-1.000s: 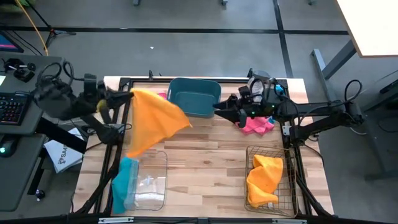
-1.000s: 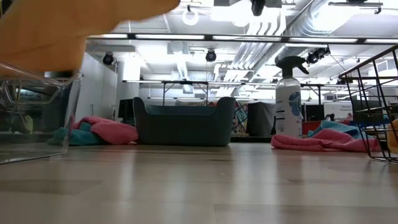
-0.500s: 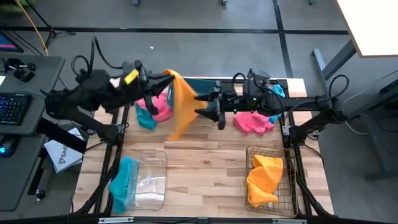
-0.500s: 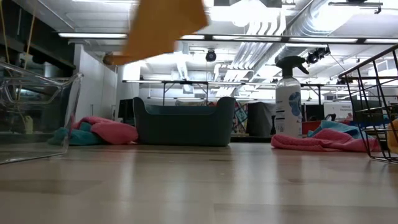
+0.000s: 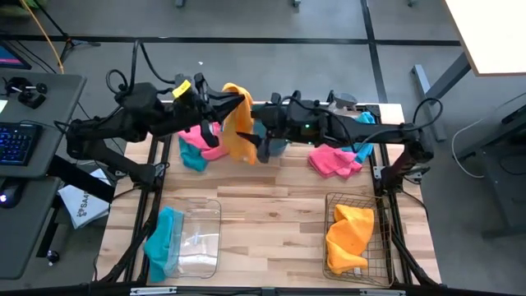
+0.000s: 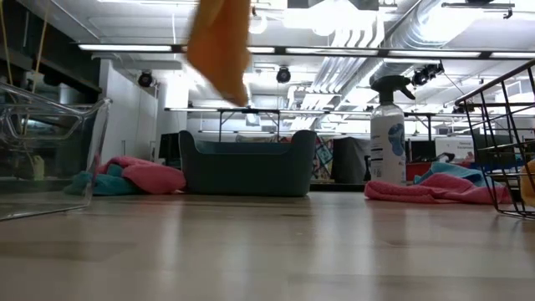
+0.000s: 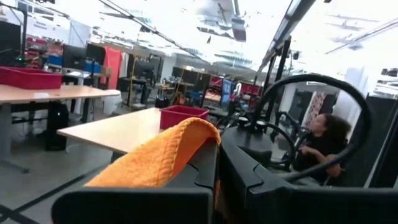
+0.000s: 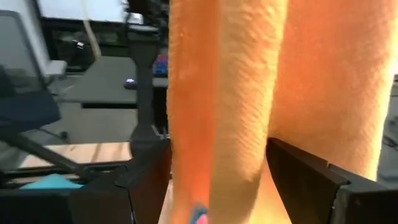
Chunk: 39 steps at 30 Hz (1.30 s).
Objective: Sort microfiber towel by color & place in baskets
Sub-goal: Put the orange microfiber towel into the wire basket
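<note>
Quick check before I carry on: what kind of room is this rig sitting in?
Most likely a robotics lab or open workshop. The low view shows exposed ceiling ducts and strip lights; the left wrist view shows long worktables holding red bins, and the high view a keyboard beside the wooden table.

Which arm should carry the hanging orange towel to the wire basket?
Right, probably. The wire basket with an orange towel sits on its side, and the right gripper already straddles the hanging orange towel. The left gripper grips its top.
</note>
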Available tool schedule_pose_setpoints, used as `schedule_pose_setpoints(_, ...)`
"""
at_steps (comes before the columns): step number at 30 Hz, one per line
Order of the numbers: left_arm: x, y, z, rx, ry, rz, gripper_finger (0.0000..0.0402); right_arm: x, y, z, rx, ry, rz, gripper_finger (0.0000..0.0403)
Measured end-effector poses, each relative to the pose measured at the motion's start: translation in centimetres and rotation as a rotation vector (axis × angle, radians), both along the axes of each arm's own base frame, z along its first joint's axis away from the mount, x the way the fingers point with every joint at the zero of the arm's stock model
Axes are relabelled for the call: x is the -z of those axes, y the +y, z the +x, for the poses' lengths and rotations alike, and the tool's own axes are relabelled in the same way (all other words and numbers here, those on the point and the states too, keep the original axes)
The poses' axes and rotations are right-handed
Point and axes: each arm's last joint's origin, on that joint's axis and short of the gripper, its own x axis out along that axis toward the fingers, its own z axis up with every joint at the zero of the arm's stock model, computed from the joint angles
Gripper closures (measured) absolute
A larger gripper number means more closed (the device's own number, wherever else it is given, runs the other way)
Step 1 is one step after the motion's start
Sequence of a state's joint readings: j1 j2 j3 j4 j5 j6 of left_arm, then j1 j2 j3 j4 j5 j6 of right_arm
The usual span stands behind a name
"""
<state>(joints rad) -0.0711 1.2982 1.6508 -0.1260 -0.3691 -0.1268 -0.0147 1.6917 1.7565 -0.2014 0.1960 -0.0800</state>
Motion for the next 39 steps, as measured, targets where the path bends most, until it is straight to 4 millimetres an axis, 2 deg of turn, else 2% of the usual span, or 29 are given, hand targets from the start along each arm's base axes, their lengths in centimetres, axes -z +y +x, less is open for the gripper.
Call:
schedule_pose_setpoints(2, -0.1, 0.0, 0.0, 0.0, -0.015, -0.001, 0.0401, -0.2, 0.2, 0.5, 0.029, -0.005, -0.012, 0.0147)
schedule_pose_setpoints(4, -0.2, 0.0, -0.1, 0.0, -0.023, -0.002, 0.0401, -0.4, 0.5, 0.7, 0.057, 0.0, -0.026, 0.0169)
schedule_pose_setpoints(6, -0.2, 0.0, -0.1, 0.0, -0.022, -0.002, 0.0401, -0.5, 0.8, 0.8, 0.09, 0.004, -0.032, 0.0221)
schedule_pose_setpoints(9, -0.2, 0.0, 0.0, 0.0, -0.018, -0.001, 0.0401, -0.6, 1.1, 0.7, 0.094, 0.011, -0.027, 0.035)
schedule_pose_setpoints(10, -0.1, 0.0, 0.1, 0.0, -0.017, -0.001, 0.04, -0.7, 1.1, 0.8, 0.085, 0.006, -0.027, 0.0376)
schedule_pose_setpoints(11, -0.1, 0.0, 0.1, 0.0, -0.017, 0.0, 0.0398, -0.9, 1.1, 0.7, 0.084, -0.002, -0.024, 0.0383)
schedule_pose_setpoints(14, 0.0, 0.0, 0.2, -0.007, 0.008, 0.03, 0.039, -1.3, 1.1, -0.1, 0.087, 0.011, -0.013, 0.0389)
schedule_pose_setpoints(17, 0.3, 0.0, -0.6, -0.003, 0.055, 0.01, 0.0372, -1.7, 1.0, -1.9, 0.103, 0.094, -0.015, 0.0397)
schedule_pose_setpoints(21, 0.9, 0.6, -3.3, -0.074, 0.189, -0.048, 0.0335, -1.9, 0.8, -5.3, 0.161, 0.262, 0.018, 0.04)
schedule_pose_setpoints(26, 3.4, 1.0, -5.3, -0.211, 0.428, -0.16, 0.029, -1.5, 1.1, -9.7, 0.223, 0.47, 0.124, 0.0401)
schedule_pose_setpoints(32, 5.2, 1.2, -5.5, -0.315, 0.588, -0.183, 0.0263, -2.5, 4.6, -15.1, 0.134, 0.553, 0.296, 0.0402)
schedule_pose_setpoints(36, 5.2, 1.4, -4.7, -0.313, 0.589, -0.143, 0.0259, -3.9, 7.6, -18.9, -0.009, 0.525, 0.532, 0.0402)
schedule_pose_setpoints(39, 4.9, 1.9, -4.4, -0.329, 0.571, -0.111, 0.0259, -4.1, 9.7, -21.0, -0.048, 0.557, 0.685, 0.0402)
